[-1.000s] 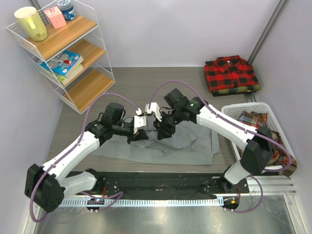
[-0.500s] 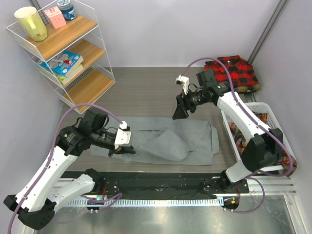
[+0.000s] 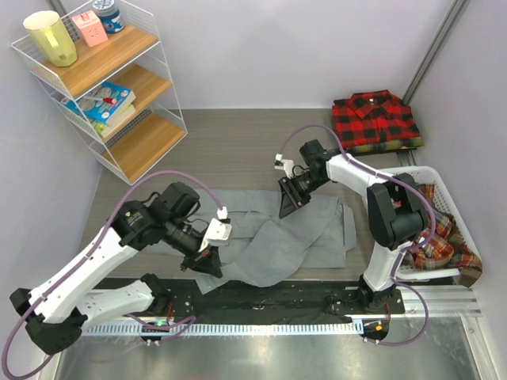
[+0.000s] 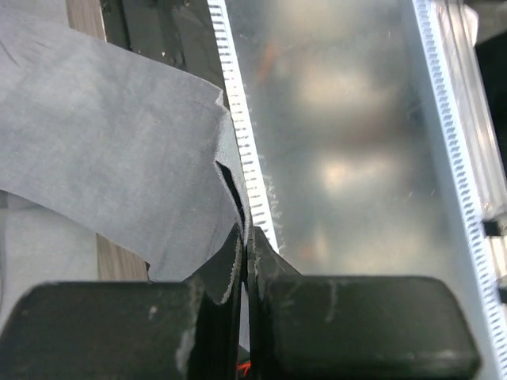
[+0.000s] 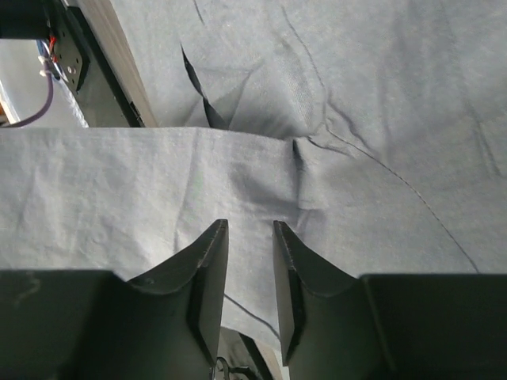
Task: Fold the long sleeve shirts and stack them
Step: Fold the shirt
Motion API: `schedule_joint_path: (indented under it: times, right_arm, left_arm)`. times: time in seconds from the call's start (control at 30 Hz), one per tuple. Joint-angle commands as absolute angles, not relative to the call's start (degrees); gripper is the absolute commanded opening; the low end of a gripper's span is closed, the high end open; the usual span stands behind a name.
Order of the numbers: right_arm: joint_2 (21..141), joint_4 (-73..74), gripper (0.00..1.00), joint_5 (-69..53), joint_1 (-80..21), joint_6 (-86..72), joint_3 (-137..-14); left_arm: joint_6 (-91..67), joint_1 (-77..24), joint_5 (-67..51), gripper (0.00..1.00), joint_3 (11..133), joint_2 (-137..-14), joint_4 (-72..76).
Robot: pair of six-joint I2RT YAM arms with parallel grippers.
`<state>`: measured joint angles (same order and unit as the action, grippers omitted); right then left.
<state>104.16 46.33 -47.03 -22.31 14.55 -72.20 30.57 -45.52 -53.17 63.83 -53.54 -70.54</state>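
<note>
Currently the grey shirt (image 3: 305, 233) lies spread and rumpled on the surface (image 3: 238, 142), near the front edge and between the two arms. One flap of it is drawn toward the base rail (image 3: 317, 299).

The left hand (image 3: 204, 263) is clamped on that flap. In the left wrist view, the cloth edge is pinched between the fingers of the left hand (image 4: 244, 241) and trails away from them. This grip probably serves to pull a sleeve or side panel across the body as a fold.

The right hand (image 3: 290, 198) sits at the far edge of the shirt. The right wrist view shows the right hand (image 5: 249, 231) with its jaws narrowly apart above the cloth and nothing visible between them. It appears placed to pin or take the far hem.

The red-and-black checked shirt (image 3: 376, 119) lies folded at the far right corner, presumably as the stack site. A plaid shirt (image 3: 444, 237) waits in the basket (image 3: 392, 174).

Changes from the earlier frames:
- One second ago, both hands met over the middle of the shirt.
- Half a second ago, the right hand was raised near the far edge of the grey shirt. It has since come lower but is still above the grey cloth.
- The left hand has carried its flap toward the near edge.
</note>
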Motion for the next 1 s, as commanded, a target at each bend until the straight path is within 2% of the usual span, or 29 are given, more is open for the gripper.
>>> schedule_joint_path:
  times: [0.0,0.2,0.33,0.5,0.53,0.6,0.73,0.8,0.97]
  right_arm:
    - [104.32,42.89,0.32,-46.50,-25.39,14.06,-71.46]
    - [106.69,40.26,0.27,-43.68,-29.17,14.24,-68.30]
    - [108.63,39.11,0.24,-42.45,-31.02,14.68,-66.10]
    - [110.48,40.25,0.25,-42.19,-31.90,15.47,-66.88]
    - [110.13,40.69,0.26,-42.27,-31.73,15.56,-67.67]
    - [109.25,42.87,0.35,-42.71,-30.59,15.99,-68.99]
    - [106.88,48.33,0.52,-43.42,-26.20,19.06,-73.73]
    - [105.74,51.57,0.55,-42.63,-24.36,21.95,-74.70]
    - [104.85,55.81,0.56,-40.52,-21.71,26.18,-74.45]
  left_arm:
    - [18.20,-49.21,-52.30,0.00,63.37,-56.50,-57.15]
    - [15.73,-54.66,-53.96,0.00,66.26,-62.84,-52.12]
    - [14.51,-55.55,-56.95,0.00,72.41,-64.42,-50.98]
    - [11.69,-54.76,-50.30,0.00,72.78,-65.66,-49.40]
    - [11.08,-53.71,-48.88,0.00,71.90,-65.48,-48.87]
    - [9.15,-50.47,-47.99,0.00,68.65,-65.39,-47.38]
    - [2.56,-35.03,-49.21,0.00,63.82,-66.96,-41.59]
    - [0.62,-31.31,-48.34,0.00,61.80,-68.11,-39.56]
    - [-3.25,-23.84,-47.90,0.00,58.45,-71.80,-34.81]
